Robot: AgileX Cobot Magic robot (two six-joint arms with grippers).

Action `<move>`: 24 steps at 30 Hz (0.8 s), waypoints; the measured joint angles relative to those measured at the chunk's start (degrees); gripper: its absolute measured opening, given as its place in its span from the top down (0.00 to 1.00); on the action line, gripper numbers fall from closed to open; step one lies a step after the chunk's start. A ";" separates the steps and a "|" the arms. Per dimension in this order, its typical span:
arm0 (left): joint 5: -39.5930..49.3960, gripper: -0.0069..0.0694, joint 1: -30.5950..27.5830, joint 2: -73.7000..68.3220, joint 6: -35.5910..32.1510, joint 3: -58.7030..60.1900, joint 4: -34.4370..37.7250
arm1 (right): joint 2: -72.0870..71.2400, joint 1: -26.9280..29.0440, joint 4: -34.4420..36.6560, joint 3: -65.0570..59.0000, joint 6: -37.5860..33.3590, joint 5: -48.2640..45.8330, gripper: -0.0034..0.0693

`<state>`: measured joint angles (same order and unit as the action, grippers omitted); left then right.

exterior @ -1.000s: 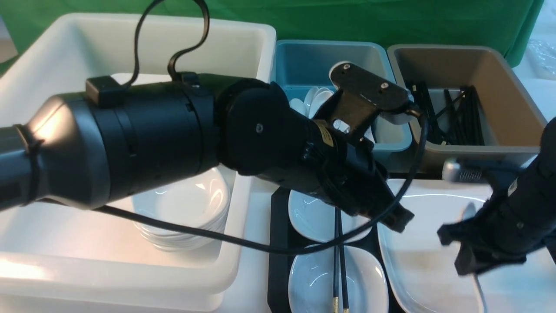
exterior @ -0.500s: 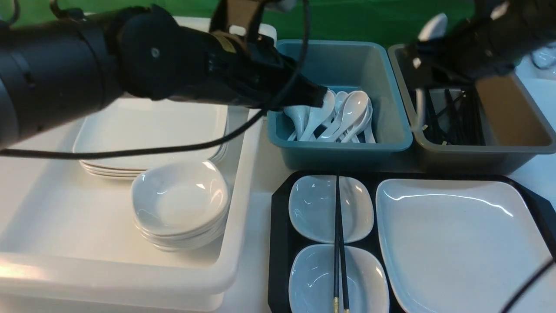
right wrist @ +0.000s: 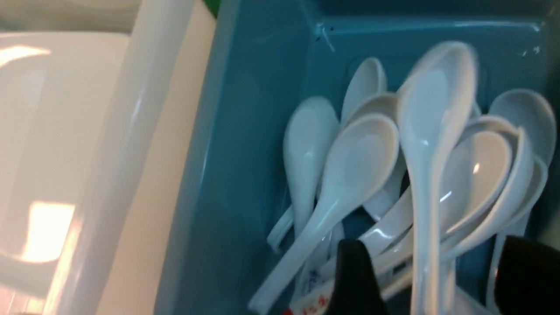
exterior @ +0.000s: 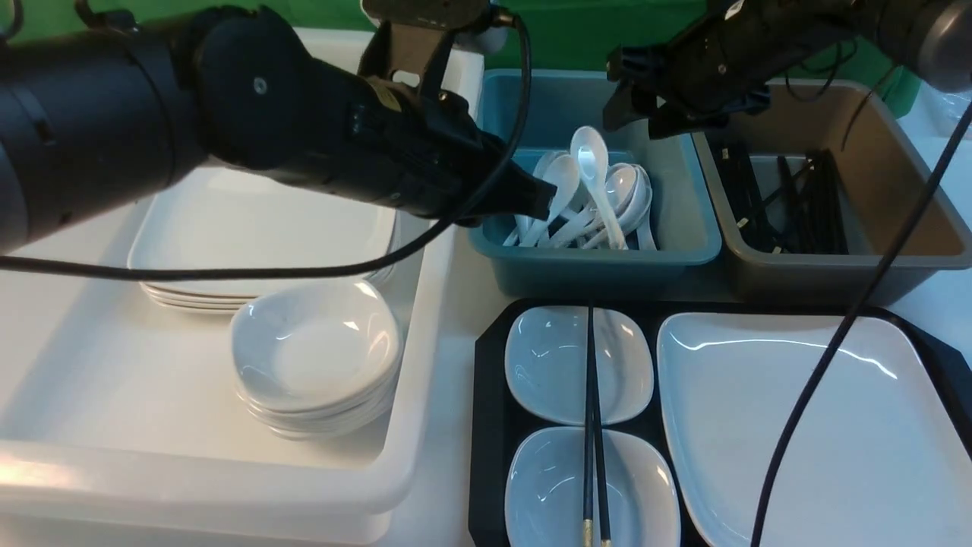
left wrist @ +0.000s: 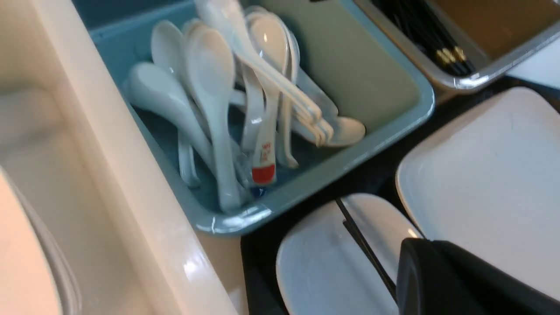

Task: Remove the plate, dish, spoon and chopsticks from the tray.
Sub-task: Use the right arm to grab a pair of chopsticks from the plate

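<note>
1 spoon (exterior: 600,190) lies on the pile in the teal bin (exterior: 592,258) beyond the tray (exterior: 490,395), under the right gripper (exterior: 638,121), its fingers apart. The left gripper (exterior: 531,201) is closed and empty. By my judgement, the plate (exterior: 797,425), 2 dishes (exterior: 547,365) and chopsticks (exterior: 592,425) remain on the tray.

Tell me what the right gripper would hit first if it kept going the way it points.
Probably the topmost spoon in the teal bin: the open right gripper points down into it, with nothing between its fingers. Depth is unclear.
</note>
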<state>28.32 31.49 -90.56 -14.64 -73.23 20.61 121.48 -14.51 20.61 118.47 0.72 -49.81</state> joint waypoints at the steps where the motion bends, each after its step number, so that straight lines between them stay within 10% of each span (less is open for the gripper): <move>1: 0.57 0.91 0.00 0.04 0.00 0.00 0.00 | -0.70 0.00 -0.32 0.83 -0.72 -3.64 0.32; 7: 5.75 0.91 0.00 1.33 -1.77 0.00 -0.54 | -9.33 -0.71 -3.73 -1.14 -4.04 -16.88 0.82; 10: 10.95 0.91 0.00 2.44 -3.82 0.00 -1.48 | -16.32 -2.18 -3.93 -7.88 -3.93 -16.88 0.88; 24: 26.67 0.91 0.00 3.33 -9.78 2.20 -2.95 | -25.91 -21.46 -12.54 -50.91 11.14 4.18 0.42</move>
<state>54.99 31.49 -87.23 -24.42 -71.03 17.66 95.58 -35.97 8.07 67.55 11.86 -45.63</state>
